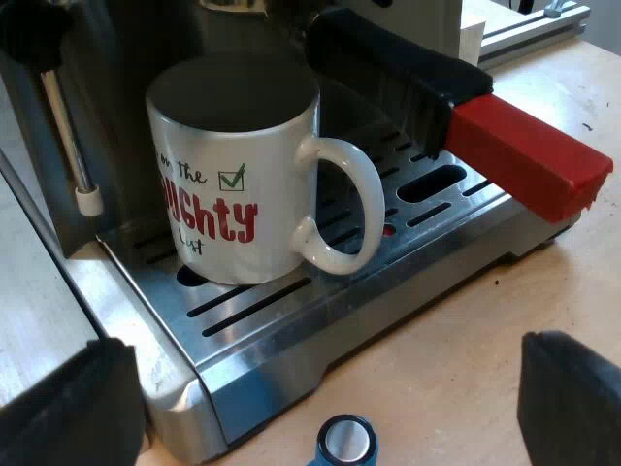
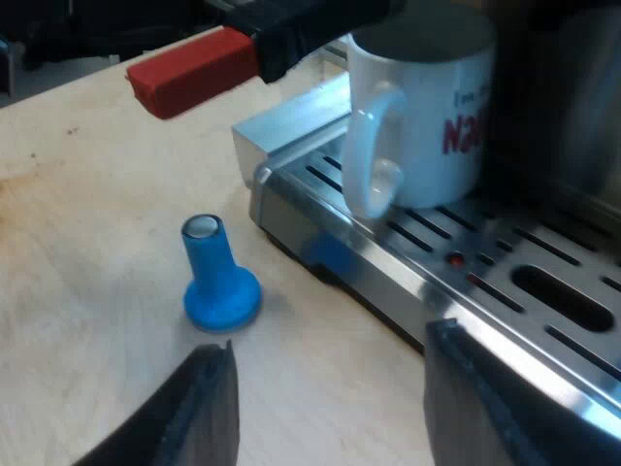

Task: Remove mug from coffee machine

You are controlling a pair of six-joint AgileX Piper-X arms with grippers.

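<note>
L gripper (image 1: 325,374) is open – fingers wide apart, holding nothing, hanging over the wooden table (image 1: 466,340) just in front of the drip tray (image 1: 291,335). The blue tamper (image 1: 346,442) stands upright on the table close by, metal-capped top up, near the tray's front edge but not touching it. R gripper (image 2: 330,340) is also spread & empty, low over the table at the tray's corner, w/ the tamper near one finger.

Next back is the tray itself, slotted steel, at the foot of the espresso machine (image 2: 572,126). The mug (image 1: 238,184) – white, w/ red lettering & a green tick in a box on its side – stands upright on the tray grate under the machine's front. Cannot tell if anything is in it. Its handle is turned outward, twd the tray's front. Neither gripper touches it.

Beside & above the mug's rim the holder's dark handle (image 1: 388,68) sticks out from the machine, w/ its red end (image 1: 529,160) reaching past the tray's edge over the table. Farthest in, a steam wand (image 1: 68,126) w/ a white tip hangs near the mug, apart from it.
</note>
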